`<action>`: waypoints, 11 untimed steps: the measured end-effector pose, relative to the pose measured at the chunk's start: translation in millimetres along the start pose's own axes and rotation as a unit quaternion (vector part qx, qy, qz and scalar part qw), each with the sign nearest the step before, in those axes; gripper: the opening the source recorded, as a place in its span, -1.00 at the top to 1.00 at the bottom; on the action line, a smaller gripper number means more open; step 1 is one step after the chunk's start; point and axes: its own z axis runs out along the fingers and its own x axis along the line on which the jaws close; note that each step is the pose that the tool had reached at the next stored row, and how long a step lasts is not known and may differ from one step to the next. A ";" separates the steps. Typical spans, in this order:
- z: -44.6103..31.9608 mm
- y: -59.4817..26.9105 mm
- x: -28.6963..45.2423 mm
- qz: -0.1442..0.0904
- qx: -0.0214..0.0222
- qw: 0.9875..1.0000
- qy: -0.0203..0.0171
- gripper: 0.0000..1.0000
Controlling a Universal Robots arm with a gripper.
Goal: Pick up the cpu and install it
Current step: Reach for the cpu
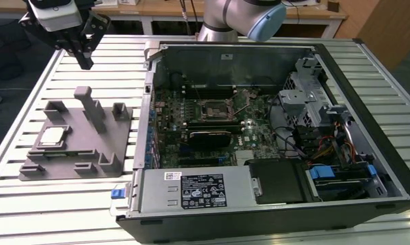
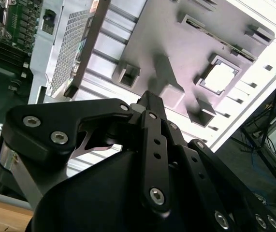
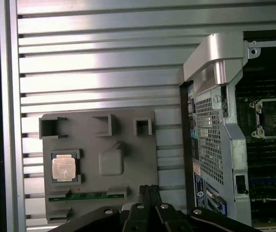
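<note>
cpu [image 3: 64,168] in grey fixture [image 3: 140,164], underside hidden, end effector [image 3: 150,189] closed

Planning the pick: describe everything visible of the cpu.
The cpu is a small, thin, flat square with a pale silver-grey, metal-looking top that reflects brightly in both wrist views. It lies flat, top up, seated in a square pocket of the grey fixture on the slatted table, to the exterior view's left of the open case. Low pocket walls frame its edges. Nothing else touches it; the gripper hangs well above the fixture, apart from it.
</note>
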 end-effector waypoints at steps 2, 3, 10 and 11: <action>0.2 -0.4 4.6 0.000 0.000 1.000 0.000 0.79; 0.3 -0.5 6.9 0.000 0.000 1.000 0.000 0.79; 0.9 -1.9 25.0 0.000 0.000 1.000 0.001 0.79; 1.1 -2.2 28.2 0.000 0.000 1.000 0.001 0.79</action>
